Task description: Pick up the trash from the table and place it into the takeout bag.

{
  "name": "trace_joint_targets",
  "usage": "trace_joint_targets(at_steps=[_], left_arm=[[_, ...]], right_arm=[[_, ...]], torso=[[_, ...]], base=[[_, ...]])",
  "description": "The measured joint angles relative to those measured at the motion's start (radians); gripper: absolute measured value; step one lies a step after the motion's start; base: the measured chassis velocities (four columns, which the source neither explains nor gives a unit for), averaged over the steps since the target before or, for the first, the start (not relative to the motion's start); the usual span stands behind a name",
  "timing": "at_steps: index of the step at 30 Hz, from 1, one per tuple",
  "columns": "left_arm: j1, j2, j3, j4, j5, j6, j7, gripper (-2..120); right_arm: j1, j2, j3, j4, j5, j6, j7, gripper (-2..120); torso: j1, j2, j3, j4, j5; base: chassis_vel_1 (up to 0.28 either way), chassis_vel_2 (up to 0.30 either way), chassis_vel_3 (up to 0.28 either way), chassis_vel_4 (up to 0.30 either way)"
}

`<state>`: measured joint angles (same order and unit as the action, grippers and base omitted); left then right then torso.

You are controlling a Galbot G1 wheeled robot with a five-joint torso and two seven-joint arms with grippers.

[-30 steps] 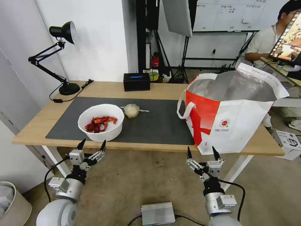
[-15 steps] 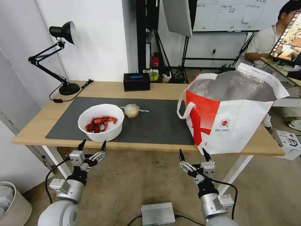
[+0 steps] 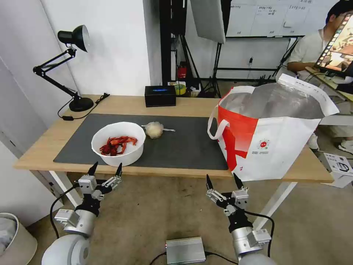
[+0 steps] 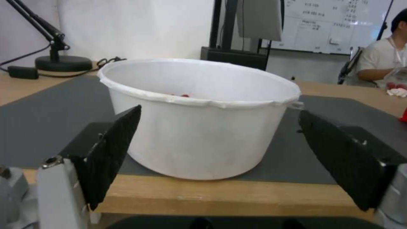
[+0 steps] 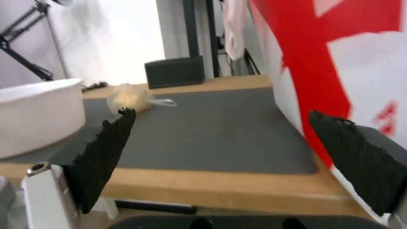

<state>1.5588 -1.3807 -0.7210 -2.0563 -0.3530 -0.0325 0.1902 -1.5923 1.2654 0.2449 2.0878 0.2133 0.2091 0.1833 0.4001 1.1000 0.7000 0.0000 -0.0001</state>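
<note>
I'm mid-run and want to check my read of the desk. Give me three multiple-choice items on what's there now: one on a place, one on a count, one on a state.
1. Where does the white round bowl of red crayfish shells stand?
A. On the dark grey mat, near the table's front edge
B. Inside the takeout bag
C. Beside the lamp base, off the mat

2. How many pieces of trash lie on the mat?
A. One
B. Two
C. Four

3. What state is the left gripper in?
A. Shut on the bowl's rim
B. Shut, holding nothing
C. Open, holding nothing

Answers:
1. A: the bowl sits on the mat's front left part, in front of the left gripper.
2. B: the bowl and the small knotted clear bag.
3. C: its fingers stand apart before the light wood table. The right gripper is open too, left of the large white and red takeout bag.
</note>
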Motion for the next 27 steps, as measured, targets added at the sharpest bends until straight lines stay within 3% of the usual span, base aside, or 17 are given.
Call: trace_joint_targets(at_steps=[12, 27], left_arm=[[0.007, -0.014, -0.018, -0.003, 0.0, -0.002, 0.0, 100], [0.01, -0.024, -0.039, 0.009, 0.0, -0.005, 0.004, 100]], right_arm=[[0.247, -0.05, -0.103, -0.107, 0.101, 0.003, -0.014, 100], [0.546, -0.039, -0.243, -0.322, 0.169, -0.012, 0.014, 100]], torso=[[0.0, 0.0, 0.0, 0.0, 0.0001], [0.0, 0.0, 0.0, -0.0001, 0.0001]], base=[[0.0, 0.0, 0.0, 0.0], [0.0, 0.0, 0.0, 0.0]])
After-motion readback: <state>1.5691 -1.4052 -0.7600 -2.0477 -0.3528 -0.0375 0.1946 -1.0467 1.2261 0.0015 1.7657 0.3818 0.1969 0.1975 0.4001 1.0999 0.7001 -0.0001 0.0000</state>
